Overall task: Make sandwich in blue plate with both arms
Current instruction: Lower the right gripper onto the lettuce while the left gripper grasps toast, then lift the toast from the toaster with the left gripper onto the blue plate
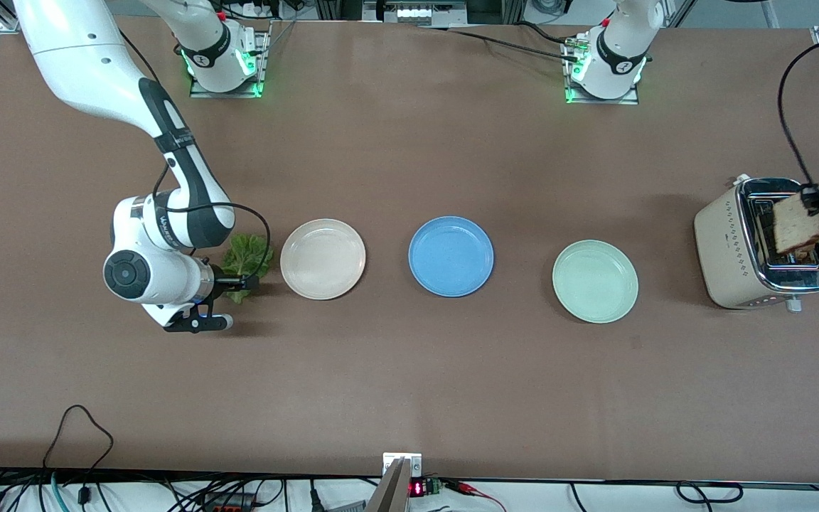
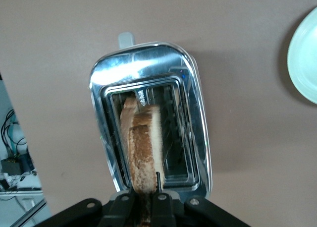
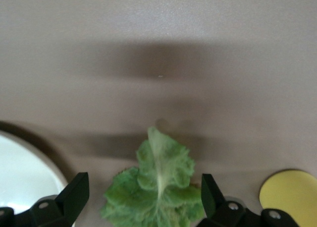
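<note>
My left gripper is shut on a slice of toasted bread and holds it over the toaster at the left arm's end of the table. In the left wrist view the held slice stands edge-on between the fingers; a second slice sits in the toaster's slot. My right gripper is open just above the green lettuce leaf, which lies on the table beside the cream plate. In the right wrist view the leaf lies between the spread fingers. The blue plate is empty mid-table.
A cream-white plate lies between the lettuce and the blue plate; its rim shows in the right wrist view. A mint-green plate lies between the blue plate and the toaster. A yellow round thing lies near the lettuce.
</note>
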{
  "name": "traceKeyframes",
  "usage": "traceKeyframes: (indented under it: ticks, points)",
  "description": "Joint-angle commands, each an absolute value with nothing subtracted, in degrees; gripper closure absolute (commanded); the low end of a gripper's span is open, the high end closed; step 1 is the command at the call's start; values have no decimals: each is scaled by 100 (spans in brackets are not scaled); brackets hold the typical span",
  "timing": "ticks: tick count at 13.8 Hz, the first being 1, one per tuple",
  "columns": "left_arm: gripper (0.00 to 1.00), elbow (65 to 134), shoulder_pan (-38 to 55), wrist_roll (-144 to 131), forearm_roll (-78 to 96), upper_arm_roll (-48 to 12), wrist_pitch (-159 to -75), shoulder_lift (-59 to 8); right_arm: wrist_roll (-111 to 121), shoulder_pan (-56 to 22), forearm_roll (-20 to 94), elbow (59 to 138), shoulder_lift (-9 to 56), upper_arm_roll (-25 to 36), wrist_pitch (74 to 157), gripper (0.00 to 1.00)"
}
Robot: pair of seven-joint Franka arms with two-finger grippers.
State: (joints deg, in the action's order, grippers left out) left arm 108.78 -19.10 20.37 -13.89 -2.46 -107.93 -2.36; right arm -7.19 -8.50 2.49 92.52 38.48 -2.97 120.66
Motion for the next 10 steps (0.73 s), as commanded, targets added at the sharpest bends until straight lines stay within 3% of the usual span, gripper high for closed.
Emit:
traceKeyframes:
  ticks: [1, 3, 4, 5, 7, 9, 10]
  points:
    - [99, 10267, -1899, 2512, -1014, -290, -10022, -272, -826, -861, 220, 9272, 4060, -290, 12356, 0]
    - [99, 9994, -1881, 2803, -206, -290, -9530, -299, -870, -879, 202, 9430, 4139, -290, 12698, 0]
    - [99, 9941, -1855, 2812, 120, -290, -9319, -342, -861, -914, 202, 9518, 4140, -290, 12813, 10]
    - [99, 9940, -1750, 2804, 375, -316, -9142, -386, -809, -949, 193, 9527, 4122, -290, 12806, 30]
    - [99, 9932, -1469, 2690, 702, -404, -8721, -527, -774, -958, 159, 9501, 4096, -290, 12779, 60]
    - [99, 9932, -1153, 2602, 799, -500, -8395, -702, -765, -949, 62, 9483, 4052, -281, 12692, 79]
    - [99, 9932, -1003, 2602, 1009, -527, -8280, -834, -756, -941, 18, 9483, 4000, -290, 12622, 82]
